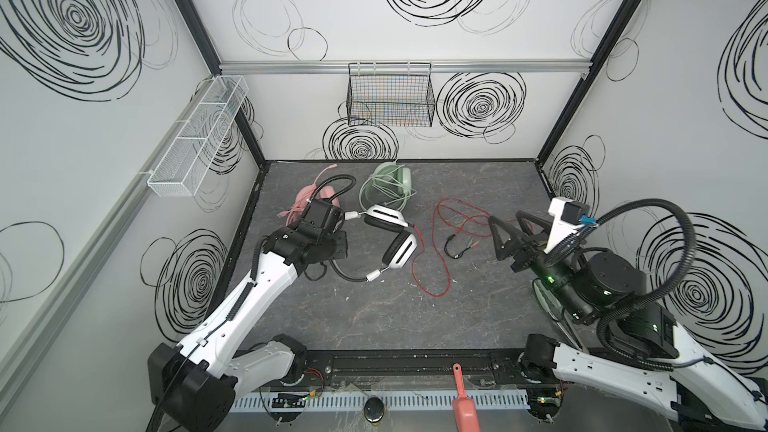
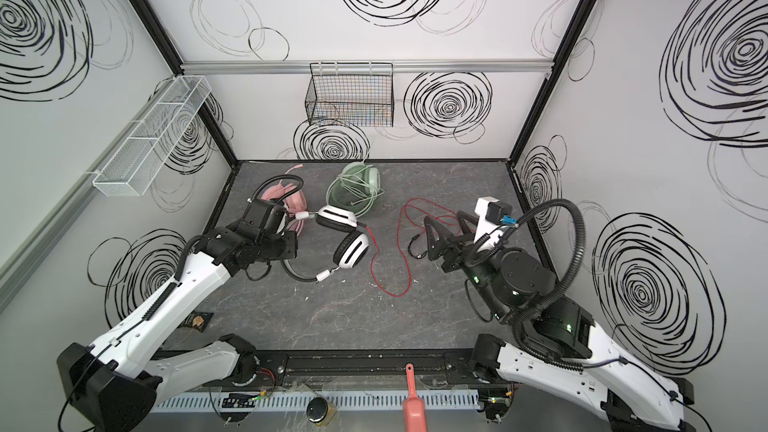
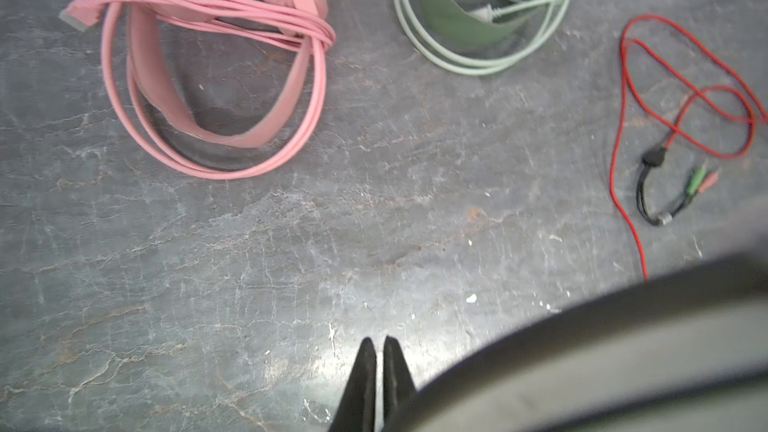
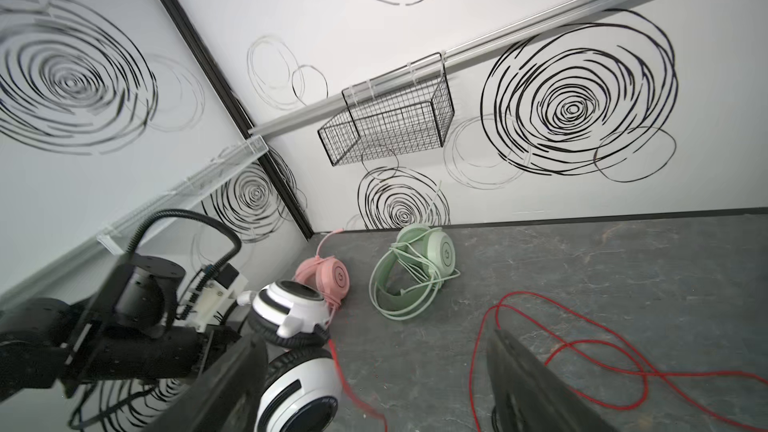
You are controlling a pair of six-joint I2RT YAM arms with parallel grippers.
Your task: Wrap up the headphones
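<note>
In both top views, your white-and-black headset (image 1: 401, 249) (image 2: 353, 251) lies just near-side of the mint-green headset (image 1: 392, 176), with its cups toward the red cable (image 1: 434, 228) and its band (image 1: 347, 277) toward your left arm (image 1: 266, 280). Left wrist: the left gripper (image 3: 376, 384) is pinched closed beside the band. Right wrist: the right gripper (image 4: 378, 338) is spread wide over the cable.

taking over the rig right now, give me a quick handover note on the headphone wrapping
Left tool: shut, right beside the white-and-black headset; the views don't show whether it grips it.
Right tool: open, empty, above the red cable.
Done: pink headset and mint headset sit at the back with their cables wound on.
Left: the red cable lies loose and sprawled; wind it onto its headset.
</note>
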